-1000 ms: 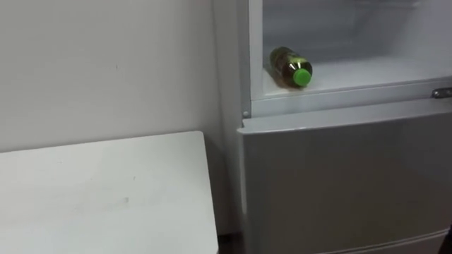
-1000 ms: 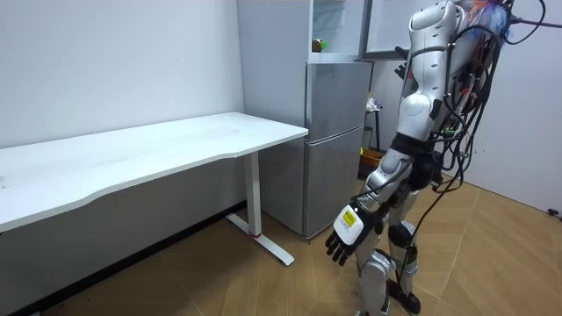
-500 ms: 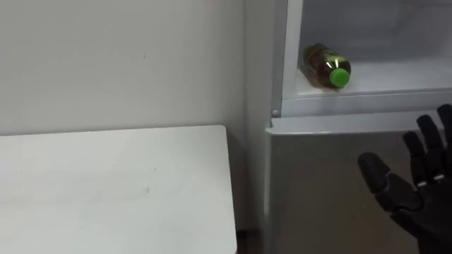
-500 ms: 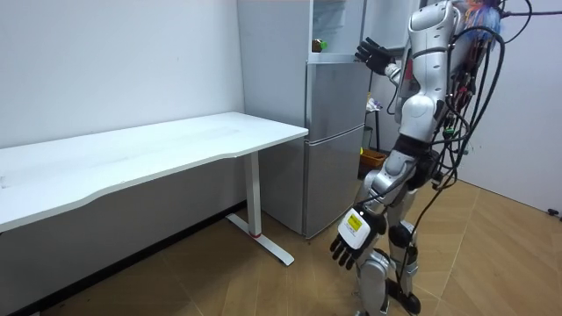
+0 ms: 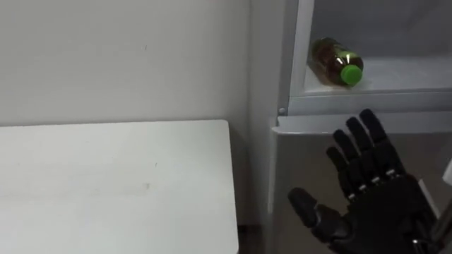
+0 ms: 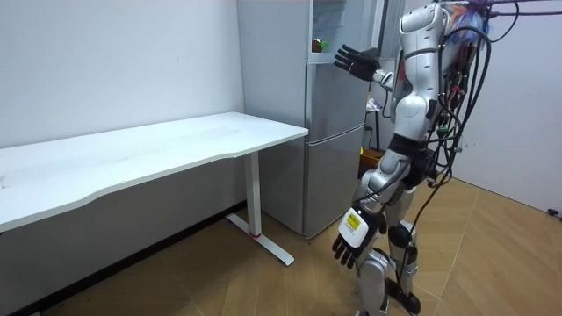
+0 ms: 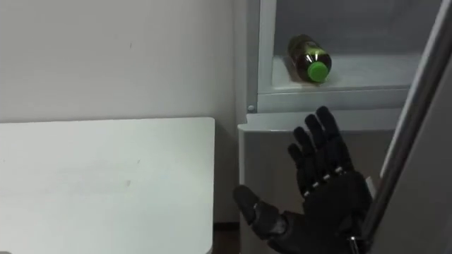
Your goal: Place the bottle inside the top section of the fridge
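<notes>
A brown bottle [image 5: 335,62] with a green cap lies on its side at the left front of the upper fridge shelf [image 5: 406,72], cap toward me. The bottle [image 7: 308,58] has no hand on it. My right hand [image 5: 374,201] is raised in front of the lower fridge door [image 5: 300,152], below the bottle, palm side toward me and fingers spread, holding nothing. In the room view the right hand [image 6: 356,61] reaches toward the open upper compartment, and my left hand [image 6: 351,241] hangs relaxed by my thigh.
The upper fridge door [image 7: 413,127] stands open at my right, its edge close to the raised hand. A white table [image 5: 106,183] adjoins the fridge on the left, against the wall. I stand on wooden floor [image 6: 263,281] in front of the fridge.
My right hand has risen from my side and moved up and left across the lower door, closer to the shelf. The bottle has not moved; the camera shifted slightly.
</notes>
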Controlling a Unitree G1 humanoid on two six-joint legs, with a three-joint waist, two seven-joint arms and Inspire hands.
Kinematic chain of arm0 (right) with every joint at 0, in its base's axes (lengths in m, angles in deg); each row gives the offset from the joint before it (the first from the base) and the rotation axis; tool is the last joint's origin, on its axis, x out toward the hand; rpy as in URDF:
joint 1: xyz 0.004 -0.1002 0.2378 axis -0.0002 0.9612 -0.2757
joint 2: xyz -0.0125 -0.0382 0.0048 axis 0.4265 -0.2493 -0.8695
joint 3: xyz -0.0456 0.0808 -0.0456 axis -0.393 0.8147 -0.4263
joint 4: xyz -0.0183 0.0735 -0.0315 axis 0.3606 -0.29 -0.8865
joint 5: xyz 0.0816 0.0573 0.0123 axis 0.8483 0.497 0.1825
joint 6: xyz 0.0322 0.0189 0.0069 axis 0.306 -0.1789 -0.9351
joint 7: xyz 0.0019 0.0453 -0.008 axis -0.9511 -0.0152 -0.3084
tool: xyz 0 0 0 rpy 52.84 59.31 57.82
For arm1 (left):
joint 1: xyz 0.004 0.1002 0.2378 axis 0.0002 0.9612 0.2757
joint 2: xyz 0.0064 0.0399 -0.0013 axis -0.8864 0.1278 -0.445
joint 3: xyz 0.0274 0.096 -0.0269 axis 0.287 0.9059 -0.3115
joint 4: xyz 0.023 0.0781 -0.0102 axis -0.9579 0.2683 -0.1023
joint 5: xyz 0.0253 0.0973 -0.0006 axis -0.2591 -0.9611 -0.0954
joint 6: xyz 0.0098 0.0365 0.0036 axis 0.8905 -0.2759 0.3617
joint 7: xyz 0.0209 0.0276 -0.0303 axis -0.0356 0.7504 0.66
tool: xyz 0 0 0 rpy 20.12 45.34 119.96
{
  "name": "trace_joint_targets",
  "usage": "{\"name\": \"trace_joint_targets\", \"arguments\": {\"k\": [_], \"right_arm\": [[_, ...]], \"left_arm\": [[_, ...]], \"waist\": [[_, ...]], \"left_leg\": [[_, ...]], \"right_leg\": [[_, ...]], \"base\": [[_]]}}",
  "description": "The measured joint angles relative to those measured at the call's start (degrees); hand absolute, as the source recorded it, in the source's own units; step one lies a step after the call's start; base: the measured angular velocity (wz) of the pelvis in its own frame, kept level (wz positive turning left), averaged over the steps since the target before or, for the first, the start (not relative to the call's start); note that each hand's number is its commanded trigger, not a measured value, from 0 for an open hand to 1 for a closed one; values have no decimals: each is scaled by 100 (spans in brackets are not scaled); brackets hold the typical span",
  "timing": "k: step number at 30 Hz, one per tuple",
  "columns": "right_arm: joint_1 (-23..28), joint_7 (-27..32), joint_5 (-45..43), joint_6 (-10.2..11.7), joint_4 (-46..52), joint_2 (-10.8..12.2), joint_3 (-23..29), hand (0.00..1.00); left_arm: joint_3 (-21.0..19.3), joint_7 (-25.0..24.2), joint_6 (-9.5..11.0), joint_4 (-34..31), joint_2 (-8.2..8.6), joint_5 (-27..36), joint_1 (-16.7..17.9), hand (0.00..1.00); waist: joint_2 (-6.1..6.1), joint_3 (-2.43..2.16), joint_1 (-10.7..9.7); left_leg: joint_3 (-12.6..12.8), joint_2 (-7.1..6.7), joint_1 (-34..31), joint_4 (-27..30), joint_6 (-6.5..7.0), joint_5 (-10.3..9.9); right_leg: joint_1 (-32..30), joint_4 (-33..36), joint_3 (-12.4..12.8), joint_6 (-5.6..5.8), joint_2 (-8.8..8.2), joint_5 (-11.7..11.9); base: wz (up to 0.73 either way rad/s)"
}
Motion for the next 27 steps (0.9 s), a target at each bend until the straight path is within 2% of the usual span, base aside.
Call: {"name": "trace_joint_targets", "arguments": {"k": [6,13,14,16,18,22,25,27], "right_arm": [[4,-459,-408,-266,-338,-3,-160,0],[21,-677,-1126,-301,-485,-7,-153,0],[23,-680,-1242,-301,-579,-7,-154,0],[84,-659,-1384,-302,-716,-3,-154,0],[261,-544,-1484,-302,-829,-3,-150,0],[542,-241,-1687,-297,-1176,-4,-131,0],[648,-50,-1723,-297,-1489,-6,91,0],[662,221,-1707,-284,-1688,-2,412,0]], "left_arm": [[69,-1,-72,-92,-1,0,-5,0],[67,-111,-103,-121,-44,-9,-52,0],[67,-111,-105,-135,-44,-5,-53,0],[68,-111,-105,-140,-42,-3,-49,0],[66,-109,-114,-200,-44,-4,-45,0],[56,-85,-113,-198,-45,-7,-3,0],[-40,-88,-108,-181,-13,-25,37,0],[-245,-85,-107,-190,-14,-38,104,0]], "waist": [[-6,0,76],[-32,-5,62],[-50,-18,62],[-73,-33,70],[-46,-44,66],[10,-39,41],[62,-36,-45],[98,-50,-146]], "left_leg": [[-61,11,-20,56,-7,-16],[-137,23,-111,236,26,-108],[-140,25,-139,262,34,-118],[-140,23,-148,269,40,-124],[-140,21,-153,262,43,-125],[-143,17,-116,227,44,-125],[-149,14,-104,189,43,-125],[-164,7,-92,189,44,-125]], "right_leg": [[-4,62,-25,-4,2,4],[-17,51,-79,4,-9,-1],[-21,48,-82,10,-9,3],[-11,32,-86,24,-11,19],[19,-36,-118,34,-10,75],[98,-50,-144,39,-12,87],[107,-55,-171,39,-15,87],[121,-55,-181,41,-22,86]], "base": [[3],[4],[3],[0],[0],[0],[0],[0]]}}
